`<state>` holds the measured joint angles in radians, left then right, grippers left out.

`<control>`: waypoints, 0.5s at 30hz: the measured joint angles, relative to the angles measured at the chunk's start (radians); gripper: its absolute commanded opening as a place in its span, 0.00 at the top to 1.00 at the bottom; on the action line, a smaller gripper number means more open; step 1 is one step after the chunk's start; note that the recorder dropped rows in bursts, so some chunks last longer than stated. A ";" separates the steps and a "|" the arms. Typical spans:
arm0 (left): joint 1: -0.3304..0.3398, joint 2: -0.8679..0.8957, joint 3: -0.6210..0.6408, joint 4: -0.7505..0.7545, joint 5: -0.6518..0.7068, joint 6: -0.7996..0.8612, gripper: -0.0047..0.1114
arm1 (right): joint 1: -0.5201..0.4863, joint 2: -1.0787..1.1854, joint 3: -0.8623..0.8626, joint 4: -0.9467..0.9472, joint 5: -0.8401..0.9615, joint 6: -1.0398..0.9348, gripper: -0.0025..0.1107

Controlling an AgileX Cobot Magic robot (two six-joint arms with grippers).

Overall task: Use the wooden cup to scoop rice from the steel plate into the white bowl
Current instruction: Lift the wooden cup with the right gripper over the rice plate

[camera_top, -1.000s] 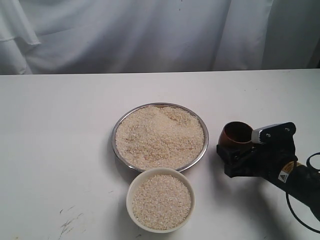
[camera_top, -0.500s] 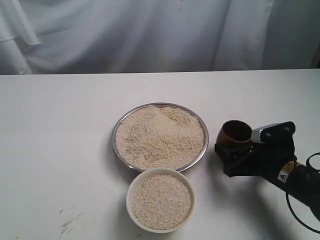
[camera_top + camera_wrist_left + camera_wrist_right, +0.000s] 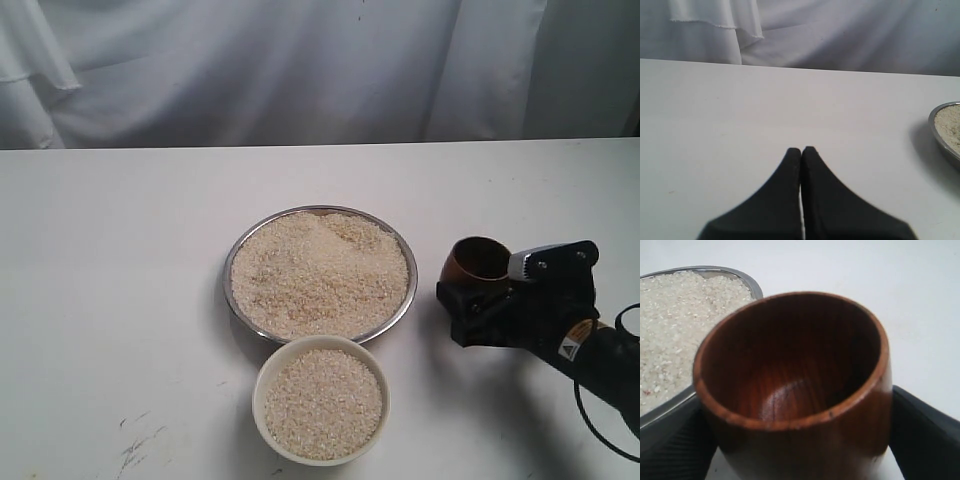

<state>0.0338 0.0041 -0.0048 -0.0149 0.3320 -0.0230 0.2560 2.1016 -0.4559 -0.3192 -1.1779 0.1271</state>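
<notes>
Right gripper (image 3: 478,296) drifted slightly toward 3 o'clock off steel plate (image 3: 227,278), fingers clamping empty wooden cup (image 3: 480,260); scoop pending. Left fingers (image 3: 782,195) pressed together, empty.

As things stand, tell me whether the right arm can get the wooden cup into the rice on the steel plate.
Probably yes. The right end effector holds the empty wooden cup just beside the steel plate, with nothing standing between it and the rice.
</notes>
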 measured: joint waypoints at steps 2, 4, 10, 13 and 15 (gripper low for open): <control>0.000 0.000 0.000 0.000 0.000 0.000 0.96 | 0.000 -0.027 0.000 0.004 0.036 0.008 0.98; 0.000 0.000 0.000 0.000 0.000 0.000 0.96 | 0.000 -0.067 -0.012 0.008 0.111 0.023 0.98; 0.000 0.000 0.000 0.000 0.000 0.000 0.96 | 0.000 -0.230 -0.147 -0.069 0.493 0.038 0.98; 0.000 0.000 0.000 0.000 0.000 0.000 0.96 | 0.013 -0.305 -0.229 -0.136 0.629 0.048 0.98; 0.000 0.000 0.000 0.000 0.000 0.000 0.96 | 0.038 -0.353 -0.302 -0.180 0.757 0.052 0.98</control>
<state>0.0338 0.0041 -0.0048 -0.0149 0.3320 -0.0230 0.2938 1.7491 -0.7583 -0.4996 -0.4214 0.1794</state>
